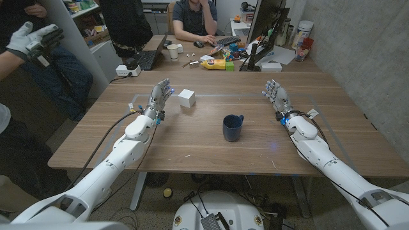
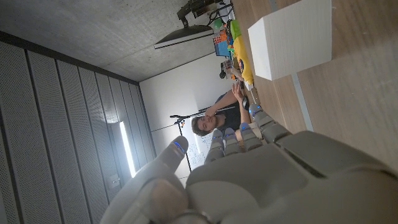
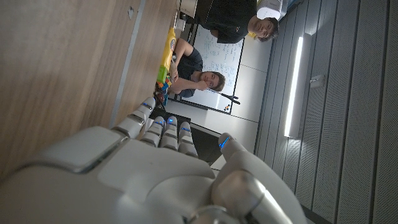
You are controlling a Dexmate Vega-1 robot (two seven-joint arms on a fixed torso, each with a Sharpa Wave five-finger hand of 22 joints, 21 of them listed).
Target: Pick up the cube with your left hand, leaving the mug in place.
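Observation:
A white cube (image 1: pixel 186 98) sits on the wooden table (image 1: pixel 211 144), left of centre. My left hand (image 1: pixel 158 99) is just to the cube's left, a small gap away, fingers straight and apart with nothing in them. The left wrist view shows the cube (image 2: pixel 292 37) on the table beyond that hand's fingertips (image 2: pixel 249 127). A dark blue mug (image 1: pixel 232 128) stands upright near the table's middle, handle toward the right. My right hand (image 1: pixel 276 97) stands at the right side, fingers extended and holding nothing, well clear of the mug; the right wrist view shows its palm side.
A second table behind holds a laptop (image 1: pixel 148 59), a white cup (image 1: pixel 174 51), a yellow bottle (image 1: pixel 214 63) and a monitor (image 1: pixel 265 22). A person sits there (image 1: pixel 193 19); another person's gloved hand (image 1: pixel 25 39) shows at far left.

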